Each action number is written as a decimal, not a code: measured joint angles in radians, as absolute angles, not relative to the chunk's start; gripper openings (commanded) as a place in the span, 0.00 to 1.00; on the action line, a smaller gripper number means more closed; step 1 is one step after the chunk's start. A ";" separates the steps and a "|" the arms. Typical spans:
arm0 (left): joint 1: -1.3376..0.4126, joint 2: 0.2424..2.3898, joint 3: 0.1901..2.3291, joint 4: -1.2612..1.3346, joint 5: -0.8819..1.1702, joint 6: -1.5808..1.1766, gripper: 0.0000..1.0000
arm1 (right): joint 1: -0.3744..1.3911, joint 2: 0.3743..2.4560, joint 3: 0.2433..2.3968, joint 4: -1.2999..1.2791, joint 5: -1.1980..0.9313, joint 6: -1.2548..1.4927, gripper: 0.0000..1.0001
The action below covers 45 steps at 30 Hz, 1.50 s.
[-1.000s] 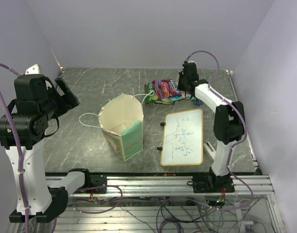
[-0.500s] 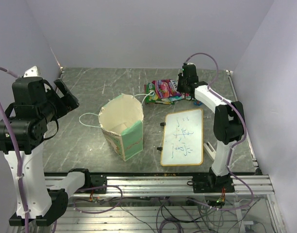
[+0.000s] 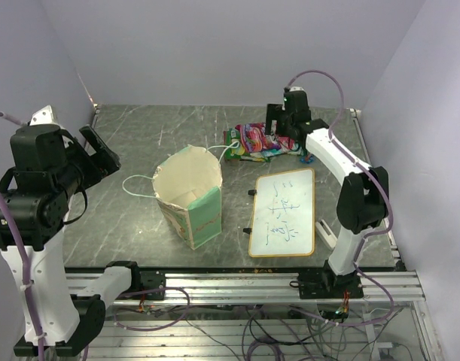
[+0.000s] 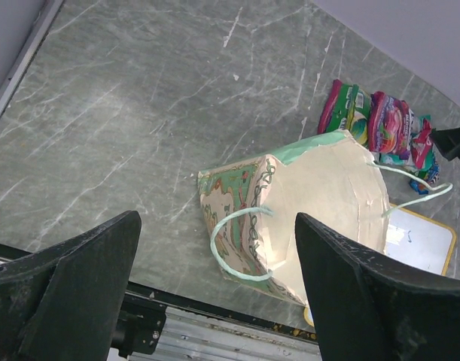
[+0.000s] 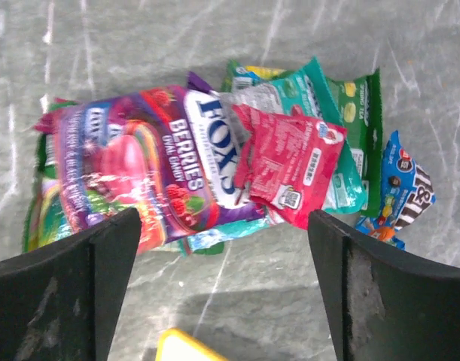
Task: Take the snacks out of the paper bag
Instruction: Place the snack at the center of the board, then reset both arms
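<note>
**gripfan:** Right pincer hangs wide open and empty over the heap of glossy purple, green and red snack packets. They're lying on the grey marble tabletop, behind the cream paper bag with green sides. Left pincer is open too, well off to the side. Basically done?

**botwatch:** Probably, but the bag's near wall hides part of its bottom, so I can't rule out a straggler.

The snack packets are glossy plastic, the paper bag matt, the table smooth, veined, stone-like.
</note>
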<state>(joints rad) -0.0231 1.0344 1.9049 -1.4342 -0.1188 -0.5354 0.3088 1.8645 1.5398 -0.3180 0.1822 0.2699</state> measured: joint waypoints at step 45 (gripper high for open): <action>-0.023 1.054 2.106 -1.043 0.366 -0.567 0.91 | 0.490 0.999 2.026 -1.122 0.218 0.394 1.00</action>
